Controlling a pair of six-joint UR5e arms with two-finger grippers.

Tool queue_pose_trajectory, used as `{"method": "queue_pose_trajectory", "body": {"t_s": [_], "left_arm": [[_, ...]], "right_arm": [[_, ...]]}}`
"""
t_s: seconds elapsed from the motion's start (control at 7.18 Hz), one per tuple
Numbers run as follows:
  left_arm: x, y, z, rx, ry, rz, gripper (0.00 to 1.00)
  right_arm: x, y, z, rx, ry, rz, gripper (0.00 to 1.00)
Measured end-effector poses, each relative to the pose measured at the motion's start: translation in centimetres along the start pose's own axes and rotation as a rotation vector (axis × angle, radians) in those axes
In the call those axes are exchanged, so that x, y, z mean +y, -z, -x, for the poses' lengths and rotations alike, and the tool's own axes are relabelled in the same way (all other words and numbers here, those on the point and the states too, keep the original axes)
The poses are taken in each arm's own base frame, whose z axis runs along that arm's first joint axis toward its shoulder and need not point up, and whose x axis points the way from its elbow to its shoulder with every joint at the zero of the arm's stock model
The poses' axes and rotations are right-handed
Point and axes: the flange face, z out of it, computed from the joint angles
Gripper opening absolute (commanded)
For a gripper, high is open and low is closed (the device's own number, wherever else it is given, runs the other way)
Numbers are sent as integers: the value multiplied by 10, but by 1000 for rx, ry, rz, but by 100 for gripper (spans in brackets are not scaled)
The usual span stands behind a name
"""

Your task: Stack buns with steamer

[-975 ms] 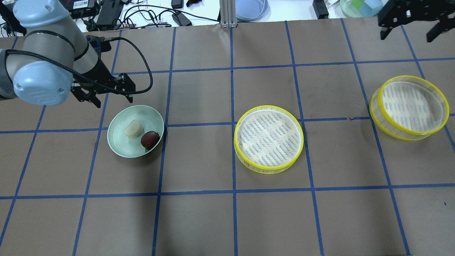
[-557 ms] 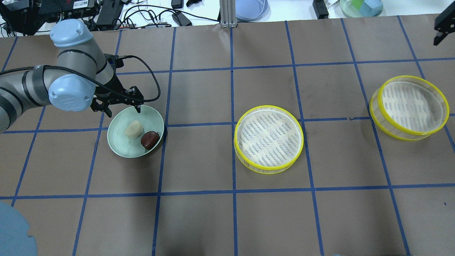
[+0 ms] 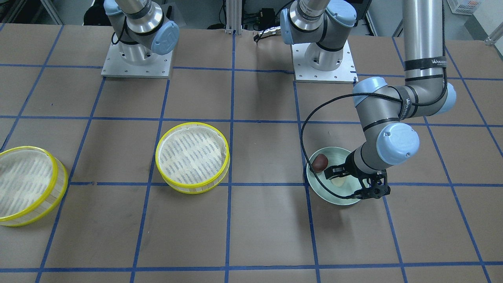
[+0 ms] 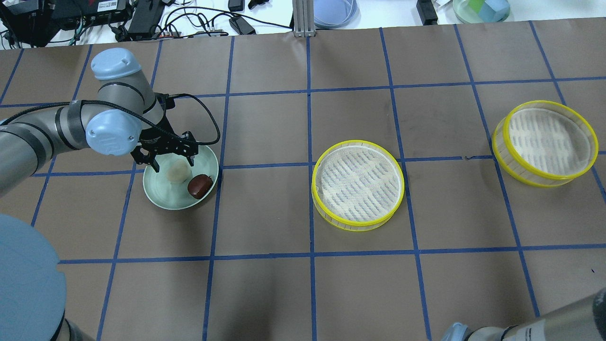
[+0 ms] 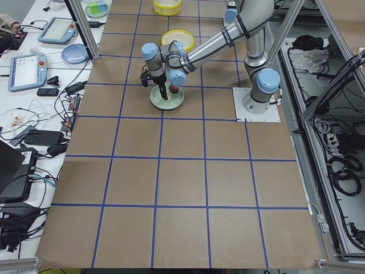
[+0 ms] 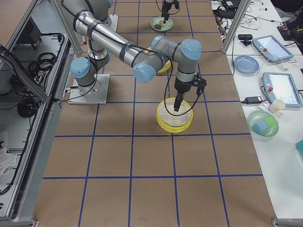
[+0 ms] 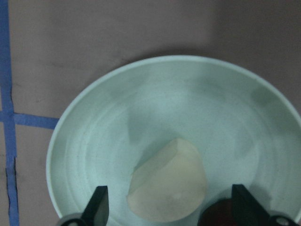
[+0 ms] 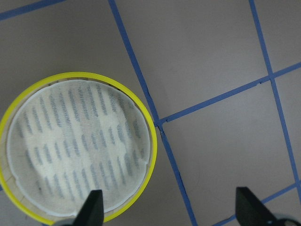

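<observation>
Left gripper (image 4: 173, 164) came straight down over plate (image 4: 161, 195), now above it, jaws wide either side of cream bun (image 4: 176, 172), no pinch yet. Brown bun (image 4: 199, 186) on plate too. Right gripper (image 8: 171, 207) also spread, far from plate, over steamer (image 8: 75, 146). Grab looks next.

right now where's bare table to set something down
Bare: the squares between plate and middle steamer, the gap between that and the end steamer, and the whole row on the operators' side. Crowded: the plate, with the cream bun and brown bun in it and the left gripper open over the cream one.
</observation>
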Motion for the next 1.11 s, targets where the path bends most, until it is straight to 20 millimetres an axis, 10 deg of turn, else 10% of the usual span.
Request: {"method": "queue_pose_trajectory", "body": {"t_s": [0.14, 0.42, 0.7, 1.11], "left_arm": [[-1, -8, 3, 4, 9, 15, 29], [-4, -12, 5, 10, 17, 16, 2], [-8, -8, 6, 11, 17, -18, 0], [-3, 56, -17, 6, -2, -148, 0]], "right_arm": [[-5, -35, -13, -4, 25, 7, 100], [-15, -100, -12, -54, 71, -17, 99], [-23, -150, -3, -103, 156, -18, 83], [-22, -167, 3, -124, 201, -33, 8]]}}
